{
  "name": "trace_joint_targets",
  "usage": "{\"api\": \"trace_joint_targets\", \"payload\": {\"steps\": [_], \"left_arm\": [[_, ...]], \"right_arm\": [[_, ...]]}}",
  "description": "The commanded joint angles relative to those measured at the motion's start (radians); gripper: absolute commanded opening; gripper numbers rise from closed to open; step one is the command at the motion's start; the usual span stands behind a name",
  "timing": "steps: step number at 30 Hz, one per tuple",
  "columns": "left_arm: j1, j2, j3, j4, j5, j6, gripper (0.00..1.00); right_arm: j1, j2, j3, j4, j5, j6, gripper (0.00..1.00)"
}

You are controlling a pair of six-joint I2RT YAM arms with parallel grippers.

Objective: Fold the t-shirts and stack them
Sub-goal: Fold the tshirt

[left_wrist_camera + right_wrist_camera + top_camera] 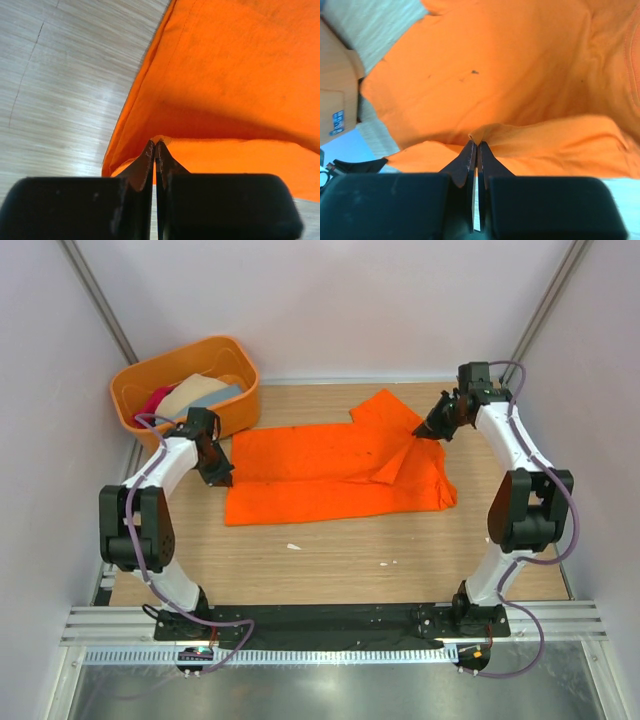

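tension matters: left pincer (222, 480) and right pincer (418, 433), each clamped on the orange t-shirt (330, 478), should rise level, together.

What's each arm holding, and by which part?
Both hold the bright orange cloth t-shirt: the left gripper pinches its left edge, the right gripper a fold near its right end.

Matt orange cloth t-shirt (330, 475), softly creased, on a smooth wood-grain table (350, 560) — the tub (243, 405) smooth plastic.
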Motion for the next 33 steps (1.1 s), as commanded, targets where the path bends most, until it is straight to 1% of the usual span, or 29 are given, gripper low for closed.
{"api": "trace_joint_targets", "payload": {"steps": [1,2,3,7,16,21,27,33], "left_arm": [[0.004,-0.064,-0.011,-0.021,-0.021,-0.013,0.0],[0.004,-0.072,-0.019,-0.023,-0.021,-0.015,0.0],[0.004,-0.076,-0.02,-0.024,-0.057,-0.015,0.0],[0.004,-0.064,-0.022,-0.026,-0.076,-0.008,0.0],[0.004,0.008,0.023,0.005,-0.065,0.012,0.0],[0.002,0.049,0.061,0.009,-0.05,0.019,0.0],[0.004,0.111,0.099,0.017,-0.033,0.024,0.0],[0.004,0.146,0.113,0.017,-0.033,0.027,0.0]], "right_arm": [[0.002,-0.083,-0.008,-0.025,0.005,-0.01,0.01],[0.002,-0.084,-0.011,-0.023,0.002,-0.01,0.01],[0.002,-0.089,-0.014,-0.017,0.003,-0.01,0.01],[0.002,-0.072,-0.029,0.009,-0.003,-0.015,0.01],[0.002,-0.003,-0.008,0.016,-0.003,-0.027,0.01],[0.002,0.023,0.023,-0.003,0.026,-0.03,0.01],[0.002,0.04,0.058,-0.051,0.07,-0.029,0.01],[-0.005,0.042,0.055,-0.054,0.08,-0.026,0.01]]}}
